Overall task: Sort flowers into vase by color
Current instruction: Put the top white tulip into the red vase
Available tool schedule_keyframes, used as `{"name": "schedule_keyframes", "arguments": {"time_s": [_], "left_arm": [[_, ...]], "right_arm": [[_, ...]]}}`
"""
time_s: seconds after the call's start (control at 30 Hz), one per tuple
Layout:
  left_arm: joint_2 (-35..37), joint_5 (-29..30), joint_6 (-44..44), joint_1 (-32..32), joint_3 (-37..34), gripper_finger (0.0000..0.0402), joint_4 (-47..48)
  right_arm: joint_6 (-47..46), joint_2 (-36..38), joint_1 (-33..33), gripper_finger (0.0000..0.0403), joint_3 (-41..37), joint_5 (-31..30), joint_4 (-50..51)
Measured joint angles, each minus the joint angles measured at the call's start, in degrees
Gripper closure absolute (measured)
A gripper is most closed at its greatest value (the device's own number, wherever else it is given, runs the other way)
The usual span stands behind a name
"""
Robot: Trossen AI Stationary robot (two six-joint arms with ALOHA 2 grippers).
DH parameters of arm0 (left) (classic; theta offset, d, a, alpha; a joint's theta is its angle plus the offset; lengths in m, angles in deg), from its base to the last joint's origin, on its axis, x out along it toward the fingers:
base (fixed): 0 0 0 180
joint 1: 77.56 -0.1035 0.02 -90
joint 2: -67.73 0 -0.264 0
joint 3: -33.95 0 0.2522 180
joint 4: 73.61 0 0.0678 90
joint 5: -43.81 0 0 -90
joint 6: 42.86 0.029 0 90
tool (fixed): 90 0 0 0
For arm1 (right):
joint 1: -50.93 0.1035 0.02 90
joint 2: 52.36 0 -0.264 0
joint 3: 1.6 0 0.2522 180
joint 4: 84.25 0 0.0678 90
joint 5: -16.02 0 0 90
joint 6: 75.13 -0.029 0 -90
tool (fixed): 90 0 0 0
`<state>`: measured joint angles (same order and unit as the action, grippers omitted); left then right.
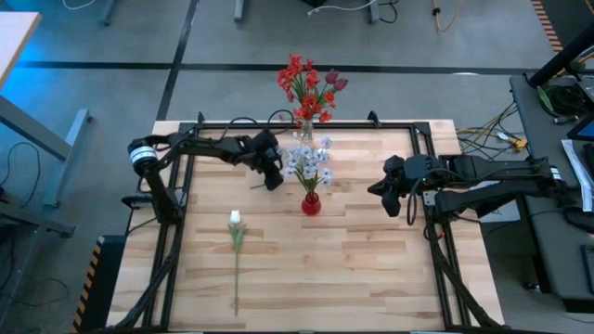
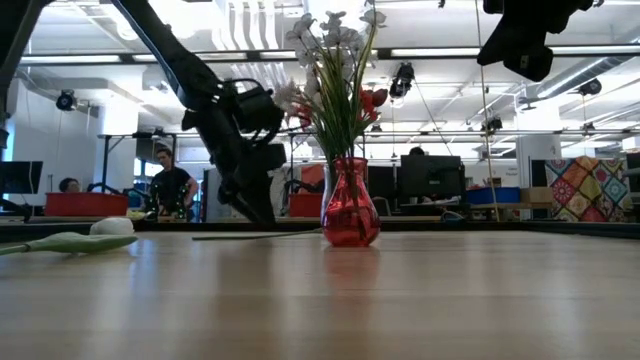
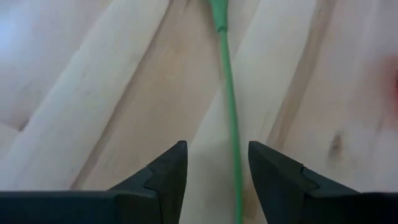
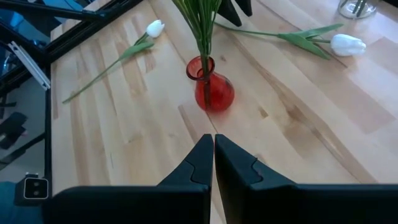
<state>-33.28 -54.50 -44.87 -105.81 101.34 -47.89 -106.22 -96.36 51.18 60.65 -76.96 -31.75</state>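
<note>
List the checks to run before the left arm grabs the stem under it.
1. Left hand open: ok.
2. Stem lies between its fingers: ok, though close to one finger.
3. Fingers low enough to close on the stem: cannot tell.
4. Red vase upright and apart from the left hand: ok.
5. Right hand shut and clear of the vase: ok.
6. Other tulip out of the way: ok, it lies apart on the table.
</note>
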Motion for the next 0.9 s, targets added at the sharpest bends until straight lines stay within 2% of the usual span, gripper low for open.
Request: {"name": "schedule_keyframes", "arguments": {"time_s": [0.4, 0.6, 0.8, 0.9], "left_arm": [[-3.15, 0.39, 0.03, 0.00, 0.89, 0.0247, -1.20], [-3.85, 0.21, -0.02, 0.01, 1.22, 0.0272, -1.01], [-3.16, -2.44, -2.03, 0.23, 1.24, 0.0291, -0.01], [-3.13, -5.77, -3.23, 0.31, 2.19, 0.0292, 2.30]], "right_arm": [[-0.42, -0.01, 0.00, 0.0394, 0.00, -0.05, 0.00], [-0.42, -0.01, 0.00, 0.0394, 0.00, -0.49, 0.00], [-0.42, -0.01, 0.00, 0.0394, 0.00, -0.61, 0.00], [-0.42, -0.01, 0.00, 0.0394, 0.00, -0.63, 0.00]]}}
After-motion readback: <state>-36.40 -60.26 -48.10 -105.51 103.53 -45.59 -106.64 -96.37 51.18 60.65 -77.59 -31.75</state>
